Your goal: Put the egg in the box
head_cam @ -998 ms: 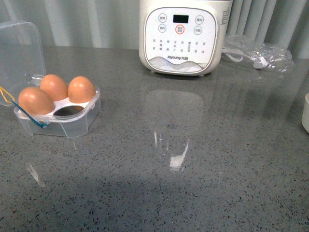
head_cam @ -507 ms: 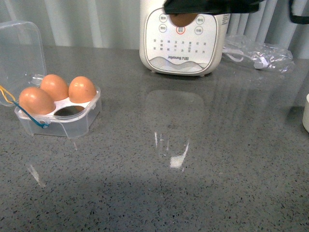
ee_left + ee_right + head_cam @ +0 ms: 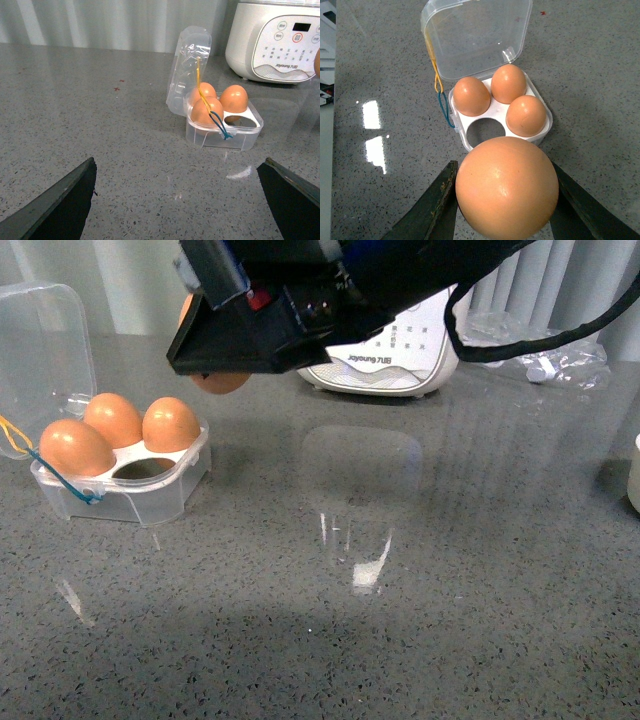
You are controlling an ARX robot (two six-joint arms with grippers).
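Note:
My right gripper [image 3: 215, 350] is shut on the egg [image 3: 220, 381], a plain orange-brown one, held in the air to the right of and above the box [image 3: 150, 490]. In the right wrist view the egg [image 3: 506, 187] fills the space between the two dark fingers [image 3: 435, 205], with the box [image 3: 465, 142] beyond it. The box is a clear four-cell case, lid open, with three brown eggs and one vacant cell [image 3: 487, 131]. Blue and yellow loops hang at its side. My left gripper [image 3: 180, 200] is open and empty over the counter, short of the box [image 3: 222, 137].
A white appliance [image 3: 400, 340] with a button panel stands at the back of the grey speckled counter. A crumpled clear plastic bag [image 3: 545, 350] lies at the back right. A white object's edge [image 3: 632, 475] shows at the far right.
My right arm has come in from the top of the front view and moved left and down with the egg, from in front of the appliance to just beside the box.

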